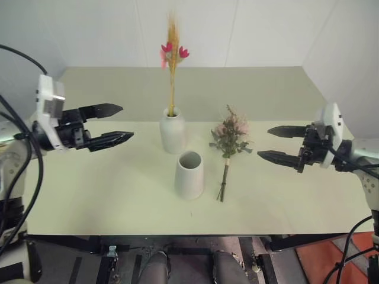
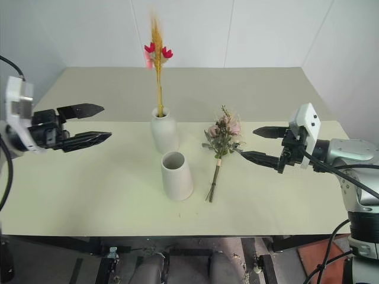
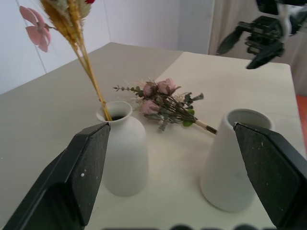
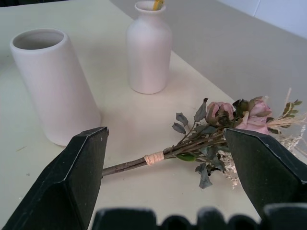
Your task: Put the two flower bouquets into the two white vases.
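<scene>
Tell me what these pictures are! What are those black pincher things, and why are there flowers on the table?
Those black pinchers are a robot's two hands, called grippers. Two pictures come from cameras in the robot's head, looking down at a table. There the left gripper is on the left and the right gripper is on the right. Both are open and hold nothing. The other two pictures come from little cameras on its wrists, peeking out between the fingers. On the table stand two white vases. The narrow vase already has the yellow straw bunch with red flowers standing in it. The wide vase is empty. The pink rose bunch lies flat on the table beside it, waiting to go in.
</scene>
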Tool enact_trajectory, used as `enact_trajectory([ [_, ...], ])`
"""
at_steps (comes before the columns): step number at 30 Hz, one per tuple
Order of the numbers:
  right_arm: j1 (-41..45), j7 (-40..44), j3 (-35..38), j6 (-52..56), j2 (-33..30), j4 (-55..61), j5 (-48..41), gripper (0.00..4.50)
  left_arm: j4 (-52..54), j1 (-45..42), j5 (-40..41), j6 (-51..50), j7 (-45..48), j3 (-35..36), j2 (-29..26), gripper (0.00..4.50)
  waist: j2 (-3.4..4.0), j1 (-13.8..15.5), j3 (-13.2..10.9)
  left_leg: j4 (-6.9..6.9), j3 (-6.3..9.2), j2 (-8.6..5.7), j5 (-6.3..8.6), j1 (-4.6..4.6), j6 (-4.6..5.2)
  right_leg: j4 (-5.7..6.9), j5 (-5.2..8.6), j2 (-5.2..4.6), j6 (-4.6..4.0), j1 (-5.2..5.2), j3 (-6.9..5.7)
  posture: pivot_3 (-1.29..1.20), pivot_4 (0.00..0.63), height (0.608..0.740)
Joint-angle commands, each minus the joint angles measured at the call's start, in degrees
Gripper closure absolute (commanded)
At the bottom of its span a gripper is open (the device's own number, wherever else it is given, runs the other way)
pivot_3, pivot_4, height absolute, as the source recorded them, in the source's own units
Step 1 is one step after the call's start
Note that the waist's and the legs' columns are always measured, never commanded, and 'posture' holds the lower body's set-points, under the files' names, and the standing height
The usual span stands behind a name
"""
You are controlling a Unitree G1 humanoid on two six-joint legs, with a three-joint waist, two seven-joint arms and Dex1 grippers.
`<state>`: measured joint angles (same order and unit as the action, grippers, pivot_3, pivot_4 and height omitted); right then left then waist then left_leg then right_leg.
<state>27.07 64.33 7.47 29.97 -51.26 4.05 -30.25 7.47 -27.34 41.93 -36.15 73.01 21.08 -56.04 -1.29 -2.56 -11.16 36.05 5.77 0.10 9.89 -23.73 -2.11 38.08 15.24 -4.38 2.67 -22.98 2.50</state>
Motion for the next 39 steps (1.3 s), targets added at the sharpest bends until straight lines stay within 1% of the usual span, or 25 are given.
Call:
enact_trajectory([
  [1, 2.5, -3.0, -3.1, 6.4, -0.5, 1.6, 1.3, 0.0, 5.0, 3.5, 4.7, -2.0, 5.5, 3.8, -4.3, 0.02, 0.01, 0.1, 0.0, -0.02, 0.0, 0.0, 0.0, -0.01, 0.0, -0.01, 0.0, 0.0, -0.03, -0.01, 0.0, 0.0, 0.15, 0.74],
  [4, 5.2, -7.2, -7.1, 13.3, 0.2, 2.0, 3.2, 0.0, 6.6, 5.8, 6.1, -2.4, 7.1, 5.4, -6.3, 0.02, 0.01, 0.2, 0.0, -0.03, 0.0, 0.0, 0.0, -0.05, 0.0, 0.0, -0.03, -0.01, -0.09, -0.06, -0.01, 0.0, 0.15, 0.74],
  [6, 7.7, -10.4, -9.0, 21.4, 1.4, 2.5, 2.6, 0.0, 6.8, 6.5, 6.5, -2.3, 7.2, 5.9, -7.0, 0.02, 0.01, 0.1, 0.0, -0.03, 0.0, 0.01, 0.0, -0.05, 0.0, 0.01, -0.03, 0.0, -0.09, -0.07, 0.0, 0.0, 0.15, 0.74],
  [8, 9.8, -12.5, -10.7, 27.4, 2.3, 3.0, 2.3, 0.0, 6.9, 6.6, 6.9, -2.2, 7.4, 5.9, -7.5, 0.02, 0.01, 0.1, 0.0, -0.03, 0.0, 0.02, 0.0, -0.03, 0.0, 0.01, -0.03, 0.02, -0.1, -0.07, 0.0, 0.0, 0.15, 0.74],
  [10, 13.8, -16.0, -12.7, 36.8, 4.4, 2.2, 2.3, 0.0, 6.7, 6.3, 7.3, -2.4, 7.4, 5.8, -8.0, 0.02, 0.01, -0.1, 0.0, -0.05, 0.0, 0.03, 0.0, -0.04, 0.0, 0.0, -0.03, 0.03, -0.1, -0.09, 0.0, 0.0, 0.15, 0.74],
  [11, 17.1, -17.7, -13.4, 43.0, 5.9, 0.4, 2.2, 0.0, 6.6, 6.1, 7.7, -2.6, 7.6, 5.7, -8.2, 0.02, 0.01, -0.1, 0.0, -0.05, -0.01, 0.03, 0.0, -0.04, 0.0, 0.01, -0.03, 0.04, -0.12, -0.11, 0.01, 0.0, 0.15, 0.74],
  [13, 22.6, -20.0, -13.7, 52.0, 8.8, -3.8, 1.9, 0.0, 6.3, 5.5, 7.8, -2.4, 7.9, 5.0, -8.5, 0.02, 0.01, -0.3, 0.0, -0.07, -0.01, 0.04, 0.0, -0.06, 0.0, 0.01, -0.04, 0.05, -0.13, -0.14, 0.02, 0.0, 0.15, 0.74],
  [15, 27.1, -22.2, -15.5, 57.9, 11.0, -7.9, 2.9, 0.0, 6.2, 5.0, 7.9, -2.1, 8.0, 4.5, -8.6, 0.02, 0.02, -0.3, 0.0, -0.09, -0.01, 0.04, 0.0, -0.06, 0.0, 0.03, -0.06, 0.05, -0.16, -0.18, 0.03, 0.0, 0.15, 0.74],
  [17, 30.7, -24.6, -17.5, 61.3, 13.2, -12.6, 4.5, 0.0, 6.2, 4.6, 7.9, -2.0, 8.2, 4.1, -8.6, 0.02, 0.02, -0.2, 0.0, -0.11, -0.01, 0.04, 0.0, -0.06, 0.0, 0.02, -0.04, 0.06, -0.2, -0.17, 0.01, 0.0, 0.15, 0.74],
  [20, 36.3, -27.1, -22.2, 62.5, 16.3, -21.9, 6.4, 0.0, 6.5, 4.9, 7.9, -1.7, 8.1, 3.9, -8.3, 0.02, 0.01, -0.1, 0.0, -0.12, -0.01, 0.03, 0.0, -0.09, 0.0, -0.01, -0.04, 0.04, -0.19, -0.17, 0.01, 0.0, 0.15, 0.74],
  [25, 42.5, -29.2, -27.9, 62.5, 21.2, -33.5, 8.5, 0.0, 7.5, 6.0, 8.2, -1.4, 8.0, 4.6, -7.9, 0.02, 0.02, -0.3, 0.0, -0.12, -0.01, 0.03, 0.0, -0.12, 0.0, 0.03, -0.05, 0.06, -0.21, -0.25, 0.02, 0.0, 0.15, 0.74],
  [30, 45.8, -29.0, -31.4, 60.0, 25.4, -41.2, 11.0, 0.0, 8.7, 7.4, 8.5, -1.2, 7.4, 5.4, -7.5, 0.02, 0.02, -0.9, 0.0, -0.14, -0.01, 0.03, 0.0, -0.11, 0.0, 0.04, -0.06, 0.06, -0.21, -0.25, 0.02, 0.0, 0.15, 0.74],
  [36, 49.6, -26.9, -34.1, 54.1, 30.1, -52.1, 15.1, 0.0, 10.2, 9.5, 8.8, -0.6, 6.6, 6.3, -6.8, 0.02, -0.08, -1.6, 0.1, -0.13, -0.01, 0.08, 0.0, 0.02, 0.0, 0.07, -0.1, 0.13, -0.27, -0.17, 0.02, 0.0, 0.15, 0.74],
  [39, 50.8, -24.8, -35.6, 51.5, 31.8, -54.7, 17.0, 0.6, 10.8, 10.8, 8.8, -0.3, 6.3, 7.0, -6.6, 0.0, -0.17, -1.7, 0.1, -0.15, -0.01, 0.2, 0.0, 0.1, 0.0, 0.06, -0.13, 0.25, -0.33, -0.15, 0.03, 0.0, 0.15, 0.74],
])
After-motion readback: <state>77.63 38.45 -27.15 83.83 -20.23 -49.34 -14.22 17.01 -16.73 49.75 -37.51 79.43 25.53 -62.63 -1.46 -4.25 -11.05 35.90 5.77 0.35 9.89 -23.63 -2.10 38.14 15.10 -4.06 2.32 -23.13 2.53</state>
